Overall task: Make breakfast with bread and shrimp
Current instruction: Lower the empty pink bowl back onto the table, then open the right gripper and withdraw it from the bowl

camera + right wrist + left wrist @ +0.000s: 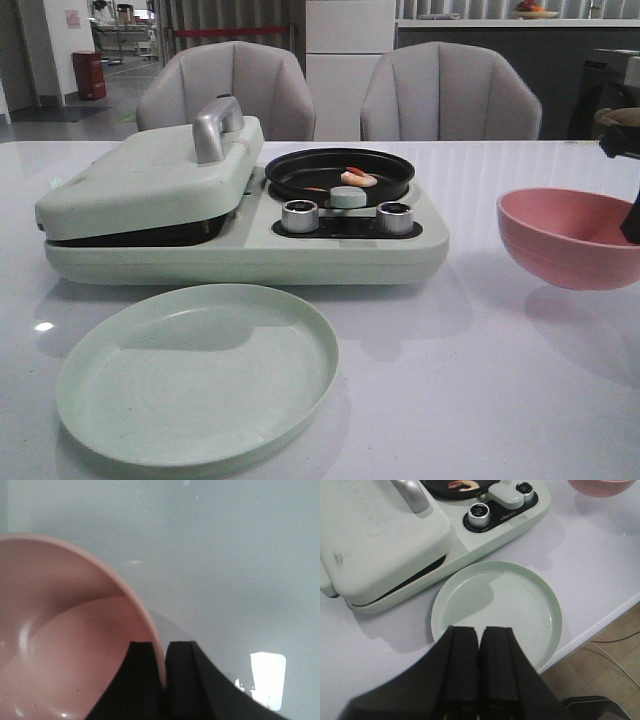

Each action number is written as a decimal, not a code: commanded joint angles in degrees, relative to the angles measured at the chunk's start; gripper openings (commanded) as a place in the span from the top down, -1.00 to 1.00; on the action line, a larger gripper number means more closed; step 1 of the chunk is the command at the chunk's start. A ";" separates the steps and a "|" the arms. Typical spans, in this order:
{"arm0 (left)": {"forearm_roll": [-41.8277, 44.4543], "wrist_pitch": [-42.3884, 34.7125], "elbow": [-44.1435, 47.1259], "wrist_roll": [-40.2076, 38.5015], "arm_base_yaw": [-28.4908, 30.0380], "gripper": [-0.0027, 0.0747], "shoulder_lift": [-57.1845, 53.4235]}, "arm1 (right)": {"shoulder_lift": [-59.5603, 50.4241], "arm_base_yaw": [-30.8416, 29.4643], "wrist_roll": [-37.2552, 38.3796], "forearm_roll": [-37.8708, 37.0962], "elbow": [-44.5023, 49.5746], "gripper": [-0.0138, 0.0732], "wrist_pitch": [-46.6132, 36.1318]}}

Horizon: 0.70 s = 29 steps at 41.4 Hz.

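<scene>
Shrimp [358,178] sits in the black round pan [338,172] at the far right of the pale green cooker [245,250], a small orange-pink and white curl near the pan's middle. You can see it again at the edge of the left wrist view [461,485]. Just in front of the pan stands a pale green round knob [348,196], flanked by two silver dials [299,216].

On the cooker's left half, the lid [150,180] with its silver handle [216,126] lies down over the grill part, a dark gap showing along its near edge. You cannot see any bread in these views.

Near you on the white surface [480,400] lies a pale green plate [198,372], touching nothing and bare inside.

Your left pincer [479,672] hovers above the near edge of that plate, its two black fingers pressed together with nothing between them.

Your right pincer [162,667] grips the rim of the pink bowl [568,237] at the right of the scene, one finger inside the bowl and one outside, the thin wall clamped between them. In the front view the bowl appears raised above the surface, with its shadow lying below it. As far as the right wrist view shows, the bowl's inside holds nothing.
</scene>
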 commanded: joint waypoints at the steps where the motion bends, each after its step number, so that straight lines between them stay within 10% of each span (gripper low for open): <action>1: 0.70 -4.06 -1.63 -0.44 -0.32 0.67 -0.25 | -1.75 0.46 -0.69 1.74 -1.39 0.53 -3.03; 8: 0.70 -4.06 -1.63 -0.44 -0.32 0.67 -0.25 | -0.08 0.46 -0.69 1.55 -1.39 0.39 -3.57; 17: 0.70 -4.06 -1.63 -0.44 -0.32 0.67 -0.25 | 0.04 0.46 -0.69 1.00 -1.39 -0.42 -3.75; 29: 0.70 -4.06 -1.63 -0.44 -0.32 0.67 -0.25 | -6.96 1.86 -3.20 0.96 -1.39 -0.48 -4.34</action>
